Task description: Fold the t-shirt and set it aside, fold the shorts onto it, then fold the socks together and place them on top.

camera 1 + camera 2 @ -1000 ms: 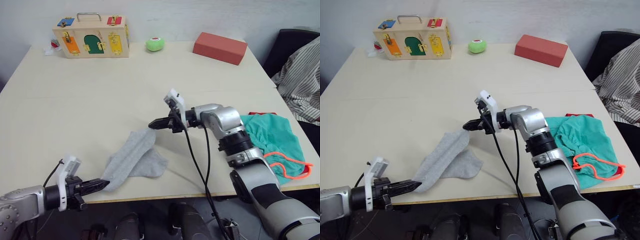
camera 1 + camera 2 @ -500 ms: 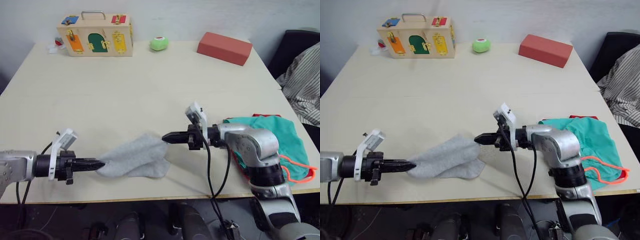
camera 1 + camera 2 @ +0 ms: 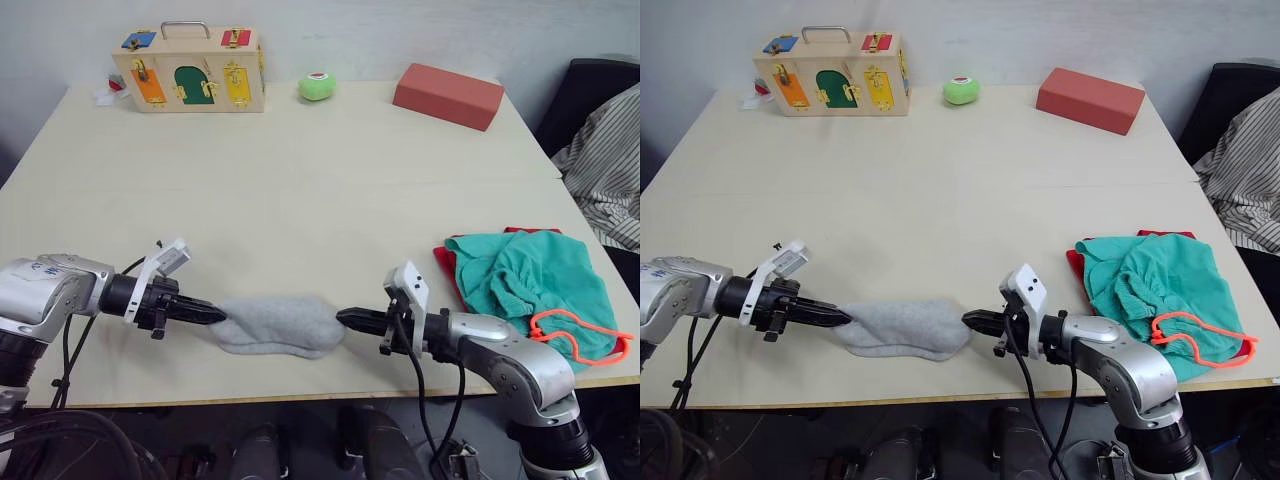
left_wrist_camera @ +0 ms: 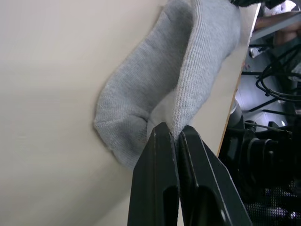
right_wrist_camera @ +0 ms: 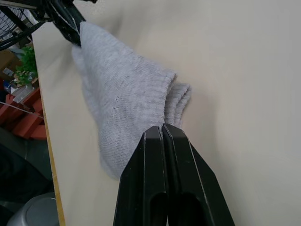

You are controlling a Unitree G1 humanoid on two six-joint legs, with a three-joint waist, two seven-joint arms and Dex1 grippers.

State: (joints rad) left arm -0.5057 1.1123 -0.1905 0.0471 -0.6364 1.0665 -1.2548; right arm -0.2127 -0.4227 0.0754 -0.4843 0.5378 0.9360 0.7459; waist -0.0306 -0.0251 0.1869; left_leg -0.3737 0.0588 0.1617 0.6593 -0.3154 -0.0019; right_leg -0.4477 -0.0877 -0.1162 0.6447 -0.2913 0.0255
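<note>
Both my grippers sit low at the lower edge of the frame, 1 at each end of the socks (image 3: pixel 278 324). My left gripper (image 3: pixel 217 316) has its jaws pressed together, pinching the toe end of the socks; the left wrist view shows the knit caught between the black tips. My right gripper (image 3: pixel 345 319) has jaws closed too, tips at the other end of the grey bundle, and the right wrist view shows fabric running into the closed tips, so I judge it pinches the socks as well.

The socks lie bunched on the desk (image 3: pixel 300 190) near its front edge, lower centre. The shorts (image 3: pixel 520 285) sit at lower right, heaped on the t-shirt (image 3: pixel 443 260), of which just a red sliver peeks out. Their drawstring (image 3: pixel 580 340) loops close to the desk edge.

Risks as I see them:
- each pinch holds only a thin bit of knit, so a quick lift could slip 1 end free and the fold opens
- I can't tell whether I hold both socks or just 1 layer; the other could stay behind
- the bundle is close to the front edge, so a drop may go off the desk
- the shorts pile looks lumpy, so the socks could roll off it
</note>
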